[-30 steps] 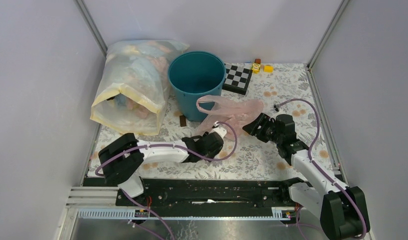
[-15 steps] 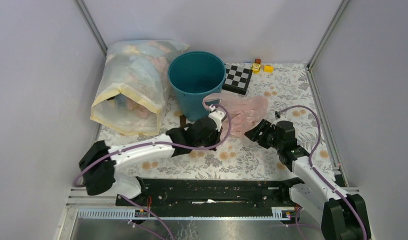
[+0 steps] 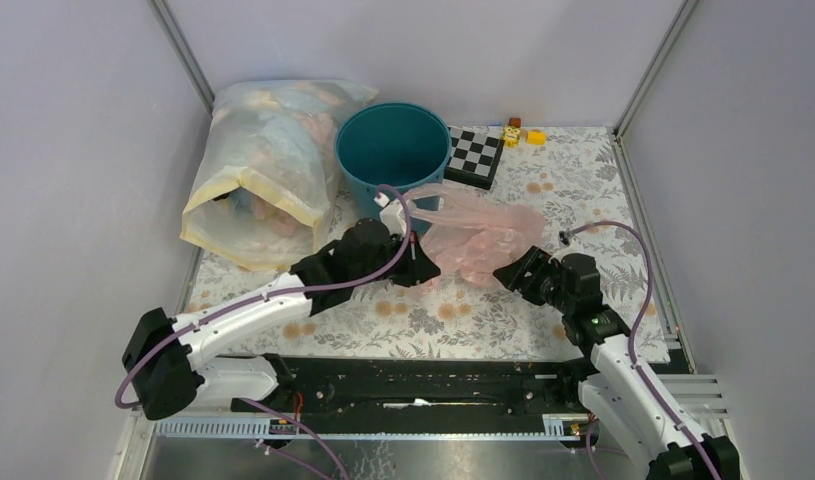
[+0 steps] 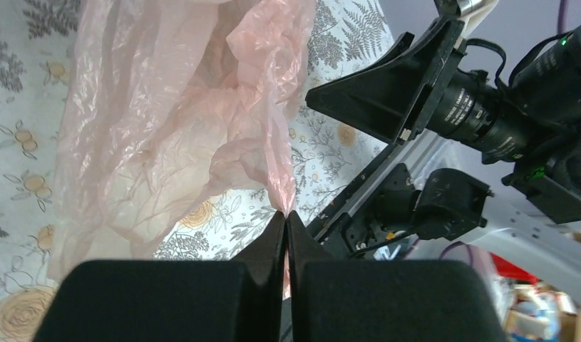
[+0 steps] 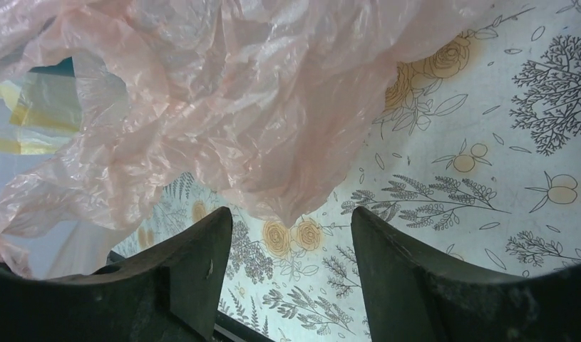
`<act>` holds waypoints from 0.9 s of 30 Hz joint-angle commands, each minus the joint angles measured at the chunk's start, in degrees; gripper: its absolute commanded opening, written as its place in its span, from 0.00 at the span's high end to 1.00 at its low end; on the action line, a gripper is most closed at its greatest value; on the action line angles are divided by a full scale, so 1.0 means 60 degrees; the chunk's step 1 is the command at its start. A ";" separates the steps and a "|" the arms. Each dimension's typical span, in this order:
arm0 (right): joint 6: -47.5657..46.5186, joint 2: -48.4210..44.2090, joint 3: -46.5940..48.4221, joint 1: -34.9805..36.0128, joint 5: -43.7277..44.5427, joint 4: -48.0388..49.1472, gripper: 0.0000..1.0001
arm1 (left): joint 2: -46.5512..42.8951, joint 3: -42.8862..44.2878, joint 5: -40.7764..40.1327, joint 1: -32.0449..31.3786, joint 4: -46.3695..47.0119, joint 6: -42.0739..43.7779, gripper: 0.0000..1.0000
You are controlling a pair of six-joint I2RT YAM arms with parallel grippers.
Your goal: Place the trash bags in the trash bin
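Far left, back corner: big clear sack (image 3: 268,170), stuffed, lying on the floral counter (image 3: 588,190), its right side just beside the bin (image 3: 393,150). Bin upright at rear centre, mouth open. Left arm lies diagonally across the counter, wrist just in front of the bin. Left fingers (image 4: 276,246) pressed together, a thin fold of the bag (image 3: 478,232) pinched at their tips. The wrist view shows the pink film rising out of the closed tips and fanning up and left. Bag is outside the bin, just right of its base, bunched and crinkled, at least partly on the counter. One loop of it stands up near the bin's wall; contact with the wall cannot be judged. Right fingers (image 5: 191,267) stand apart, nothing clamped. A low corner of the bag hangs over the gap between them, with floral counter visible through the gap. From above, they sit just beside the bag's near right edge. Behind the bag: checkerboard (image 3: 475,155) flat on the counter beside the bin, small blocks (image 3: 535,137) just right of it.
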 commanded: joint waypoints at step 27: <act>-0.0659 0.2994 0.0491 0.0420 0.0038 0.1634 1.00 | -0.1784 -0.1343 0.1320 0.1533 0.0752 -0.1005 1.00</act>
